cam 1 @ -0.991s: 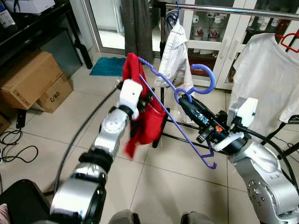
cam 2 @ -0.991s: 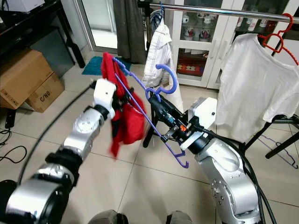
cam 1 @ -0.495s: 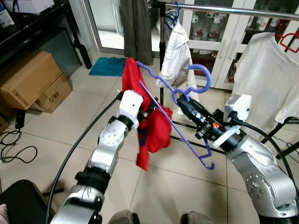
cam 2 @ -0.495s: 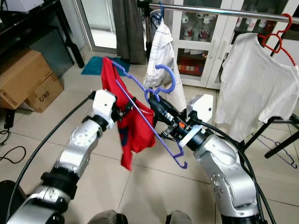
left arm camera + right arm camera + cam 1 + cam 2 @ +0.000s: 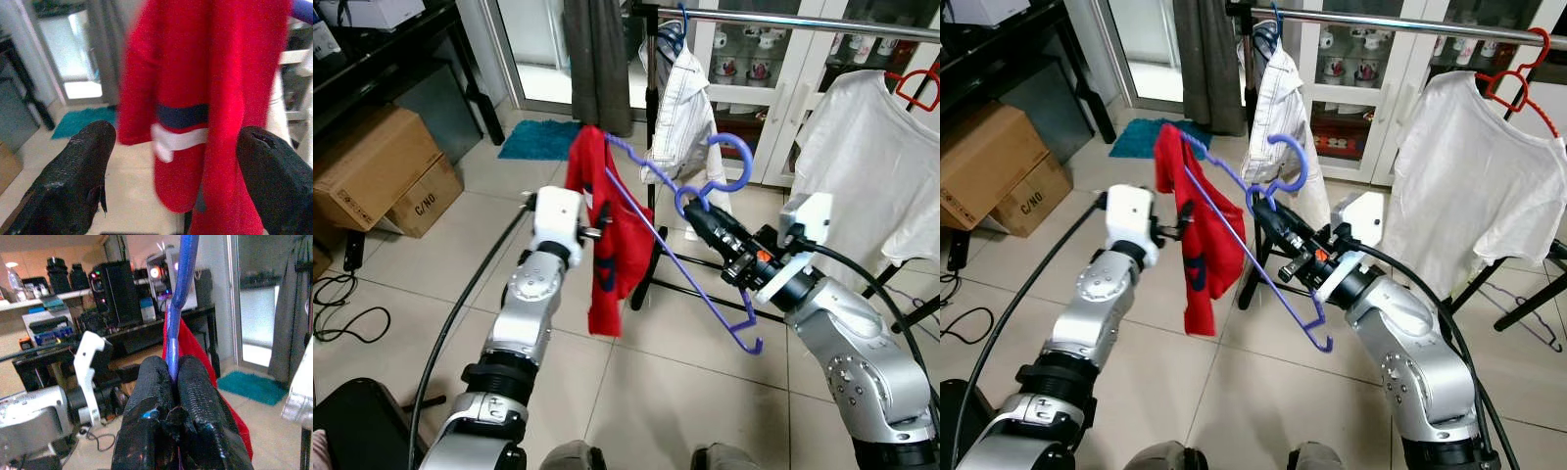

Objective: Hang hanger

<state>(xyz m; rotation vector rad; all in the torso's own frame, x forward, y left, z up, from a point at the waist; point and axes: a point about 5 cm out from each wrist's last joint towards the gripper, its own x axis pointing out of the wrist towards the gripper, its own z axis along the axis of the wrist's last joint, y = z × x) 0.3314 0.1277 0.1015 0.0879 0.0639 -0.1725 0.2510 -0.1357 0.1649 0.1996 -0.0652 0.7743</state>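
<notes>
Right tool (image 5: 698, 212) clamps the purple hanger (image 5: 677, 262) carrying a red garment (image 5: 605, 250); left tool (image 5: 171, 171) gapes beside it, below the rail (image 5: 783, 20).

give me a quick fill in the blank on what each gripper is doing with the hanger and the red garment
The right gripper is shut on the ____ hanger.
The garment on that hanger is ____.
The left gripper has its fingers ____, with the garment before them.

Missing words: purple; red; open
</notes>
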